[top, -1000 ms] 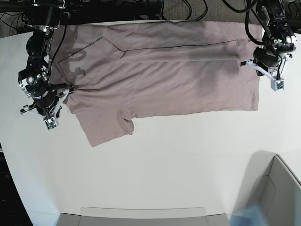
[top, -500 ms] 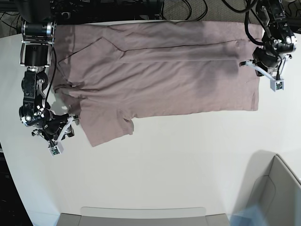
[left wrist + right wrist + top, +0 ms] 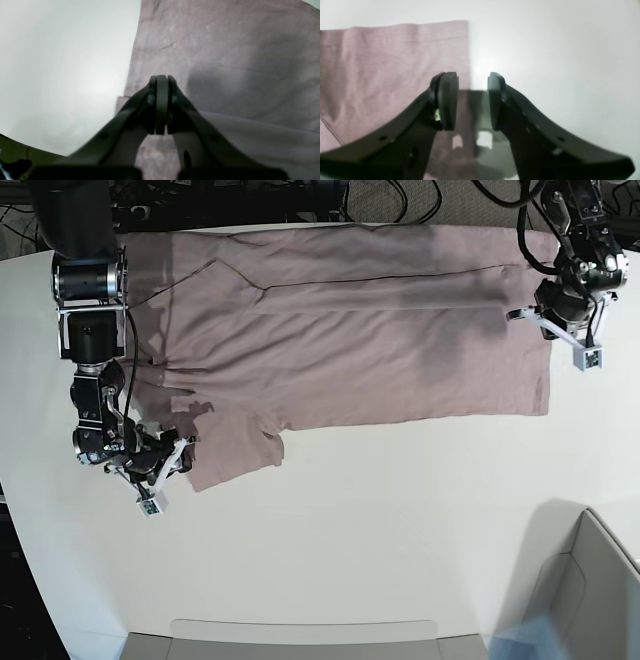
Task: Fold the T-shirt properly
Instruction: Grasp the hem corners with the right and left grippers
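The mauve-pink T-shirt lies spread across the far part of the white table, with a fold line along its upper part. My left gripper is shut at the shirt's right edge. In the left wrist view its tips sit over the cloth, and no cloth shows between the jaws. My right gripper is open at the sleeve's lower corner. In the right wrist view the gripper straddles the cloth's edge, one finger over cloth and one over table.
A grey bin stands at the front right corner. A shallow tray edge lies along the front. Cables and arm bases crowd the far edge. The table's left edge curves close to my right arm.
My right gripper let go of the shirt's left side and moved toward the front, to the sleeve's lower corner. The pulled cloth point relaxed. My left arm has not moved.
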